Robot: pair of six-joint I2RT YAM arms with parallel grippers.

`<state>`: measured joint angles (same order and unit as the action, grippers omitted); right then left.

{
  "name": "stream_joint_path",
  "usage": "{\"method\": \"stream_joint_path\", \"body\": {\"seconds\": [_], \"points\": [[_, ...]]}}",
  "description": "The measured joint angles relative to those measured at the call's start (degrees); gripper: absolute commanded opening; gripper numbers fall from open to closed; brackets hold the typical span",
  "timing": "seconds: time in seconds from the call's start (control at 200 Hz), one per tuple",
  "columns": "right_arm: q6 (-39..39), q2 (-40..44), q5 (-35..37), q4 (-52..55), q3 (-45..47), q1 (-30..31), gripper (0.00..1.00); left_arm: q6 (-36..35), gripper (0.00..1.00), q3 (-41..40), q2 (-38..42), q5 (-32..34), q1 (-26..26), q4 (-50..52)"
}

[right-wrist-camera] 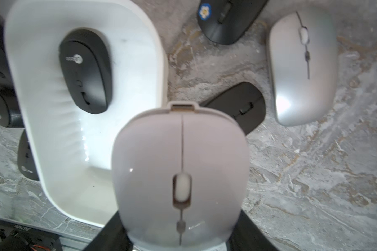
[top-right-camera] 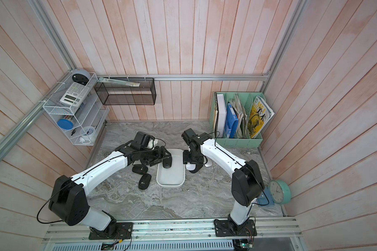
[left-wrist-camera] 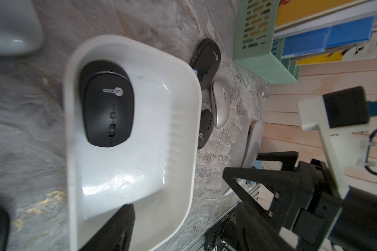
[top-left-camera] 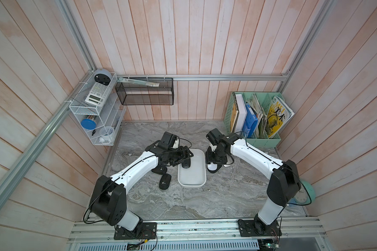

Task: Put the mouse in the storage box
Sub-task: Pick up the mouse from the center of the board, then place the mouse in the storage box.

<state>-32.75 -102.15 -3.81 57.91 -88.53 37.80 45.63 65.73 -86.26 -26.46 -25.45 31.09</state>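
Currently I read the right gripper [right-wrist-camera: 179, 236] clamped on the white mouse [right-wrist-camera: 181, 165], held just beside the storage box [top-left-camera: 192, 179] on its right side. One black mouse [top-left-camera: 185, 165] lies inside the box at its far end. The left gripper [top-left-camera: 182, 158] hovers over that mouse, fingers apart, holding nothing.

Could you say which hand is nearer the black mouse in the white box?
Left. The left hand hangs over the box by the black mouse; the right hand holds a white mouse beside the box.
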Motion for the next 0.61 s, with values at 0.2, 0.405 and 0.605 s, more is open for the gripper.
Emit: {"method": "stream_joint_path", "body": {"seconds": [0.2,0.405,0.605], "points": [[0.8,-10.5,-0.8,1.8,-12.9,2.6,0.53,-4.0,0.79,-3.6,2.2,-1.2,9.6,5.2],[2.8,-20.9,-0.8,5.2,-24.2,3.2,0.53,-7.0,0.79,-7.9,7.6,-1.4,13.6,9.6],[3.9,-24.9,-0.6,7.3,-26.0,3.2,0.53,-8.7,0.79,-9.3,9.8,-0.5,14.6,12.8]]}}
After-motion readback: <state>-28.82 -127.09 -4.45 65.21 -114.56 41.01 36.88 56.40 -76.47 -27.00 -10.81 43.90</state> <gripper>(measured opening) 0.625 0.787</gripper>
